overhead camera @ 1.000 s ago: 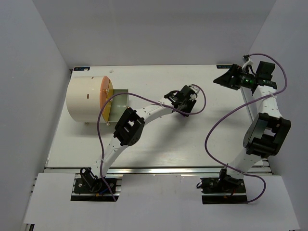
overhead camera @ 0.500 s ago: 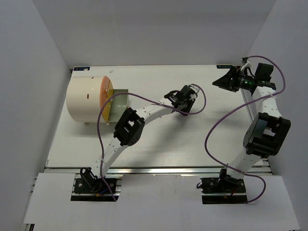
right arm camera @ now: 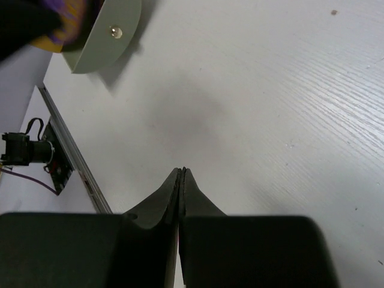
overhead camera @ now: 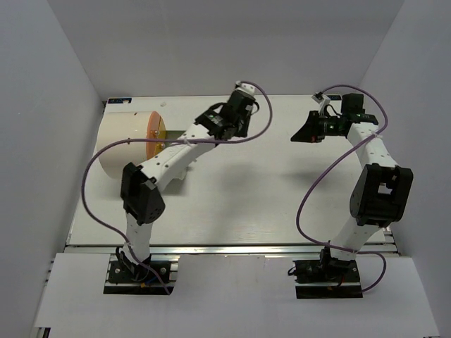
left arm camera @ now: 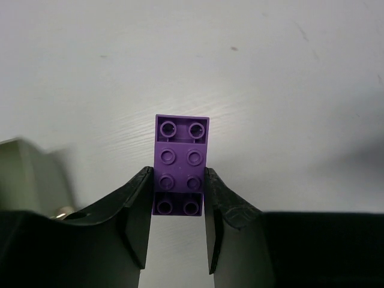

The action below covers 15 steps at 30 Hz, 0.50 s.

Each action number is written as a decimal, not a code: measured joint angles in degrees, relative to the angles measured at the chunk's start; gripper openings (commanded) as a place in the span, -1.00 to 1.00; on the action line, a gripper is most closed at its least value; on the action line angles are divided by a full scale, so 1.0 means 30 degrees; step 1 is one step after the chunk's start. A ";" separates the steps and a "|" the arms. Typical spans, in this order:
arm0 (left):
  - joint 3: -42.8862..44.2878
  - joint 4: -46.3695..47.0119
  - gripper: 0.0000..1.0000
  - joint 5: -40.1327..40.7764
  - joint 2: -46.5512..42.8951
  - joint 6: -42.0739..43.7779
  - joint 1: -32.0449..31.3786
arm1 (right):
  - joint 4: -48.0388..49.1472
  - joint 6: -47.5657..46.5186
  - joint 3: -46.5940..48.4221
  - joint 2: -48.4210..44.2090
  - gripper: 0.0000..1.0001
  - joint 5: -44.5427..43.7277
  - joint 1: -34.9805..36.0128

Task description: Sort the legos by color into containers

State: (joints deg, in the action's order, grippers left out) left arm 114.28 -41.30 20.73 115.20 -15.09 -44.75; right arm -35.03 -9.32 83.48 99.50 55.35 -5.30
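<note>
A purple lego (left arm camera: pixel 180 161), a two-by-four studded brick, sits clamped between the fingers of my left gripper (left arm camera: pixel 177 175) above the bare white table; from above the brick is hidden under the gripper (overhead camera: pixel 229 120), which hangs over the far middle of the table. The container (overhead camera: pixel 127 146), a cream-white drum with an orange face (overhead camera: pixel 156 129), lies at the far left. My right gripper (right arm camera: pixel 182 173) is shut with nothing in it and hovers over the far right of the table (overhead camera: pixel 296 138).
A pale green drawer front with a brass knob (right arm camera: pixel 111 29) shows at the top left of the right wrist view, a pale green corner (left arm camera: pixel 24 174) at the left of the left wrist view. The table's metal rail (right arm camera: pixel 69 157) runs along its near edge.
The left arm has swung from mid-table to the far middle, close to the drum's face. The right gripper has closed from wide open and moved left.
</note>
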 measured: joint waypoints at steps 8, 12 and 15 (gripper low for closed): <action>-0.2900 -0.2659 -0.78 0.4736 -0.3810 -0.0423 0.2273 | -0.0160 -0.0568 -0.0299 0.0066 -1.00 -0.1013 0.1450; -0.4532 -0.3570 -0.77 0.5989 -0.3789 -0.0423 0.2980 | -0.0168 -0.0583 -0.0299 0.0226 -1.00 -0.1413 0.2055; -0.5340 -0.4022 -0.73 0.6455 -0.3774 -0.0393 0.3359 | -0.0197 -0.0641 -0.0299 0.0437 -1.00 -0.1625 0.2521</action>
State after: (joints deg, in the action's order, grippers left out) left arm 98.26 -53.36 40.10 103.88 -16.27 -34.68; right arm -35.62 -11.25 82.59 100.82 50.48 2.26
